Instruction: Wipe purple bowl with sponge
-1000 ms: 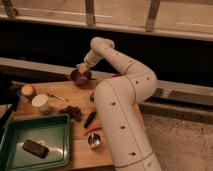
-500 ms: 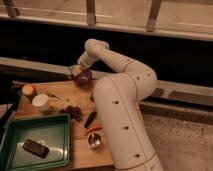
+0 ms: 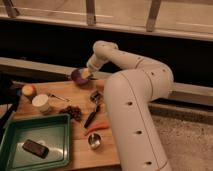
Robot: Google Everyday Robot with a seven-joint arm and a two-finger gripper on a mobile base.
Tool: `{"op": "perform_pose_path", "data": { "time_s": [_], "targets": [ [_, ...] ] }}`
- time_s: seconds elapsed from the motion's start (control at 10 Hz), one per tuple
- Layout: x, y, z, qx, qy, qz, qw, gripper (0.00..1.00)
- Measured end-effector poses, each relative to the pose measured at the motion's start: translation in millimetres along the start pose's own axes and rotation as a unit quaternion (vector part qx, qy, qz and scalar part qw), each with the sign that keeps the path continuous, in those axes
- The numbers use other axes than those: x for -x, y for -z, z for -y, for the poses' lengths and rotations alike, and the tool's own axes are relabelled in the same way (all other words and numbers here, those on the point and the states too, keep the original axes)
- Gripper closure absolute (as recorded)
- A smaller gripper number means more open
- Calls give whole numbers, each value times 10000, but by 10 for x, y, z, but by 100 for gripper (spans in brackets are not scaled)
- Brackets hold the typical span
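Jaws, sponge (image 3: 86, 73) at upright purple bowl (image 3: 77, 77).

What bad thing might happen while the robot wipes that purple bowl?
1. The purple bowl sits near the back edge of the wooden table. A push from the gripper, which is at the bowl's right rim, might slide it off.
2. The sponge is small and could slip away, leaving the gripper rubbing the bowl bare.

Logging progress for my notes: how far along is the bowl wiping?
Done: the approach; the hand sits at the right rim of the purple bowl. In hand: the sponge at its tip meets the bowl, so wiping looks underway. Left: finishing the wipe and lifting away.
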Motion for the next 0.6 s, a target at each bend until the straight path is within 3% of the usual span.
{"op": "perform_pose_path", "data": {
  "time_s": [0.3, 0.5, 0.6],
  "targets": [
    [69, -65, 163, -98, -35, -34, 9999, 86],
    [280, -206, 125, -29, 108, 11, 9999, 86],
    [471, -331, 38, 104, 239, 78, 9996, 86]
  ]
}}
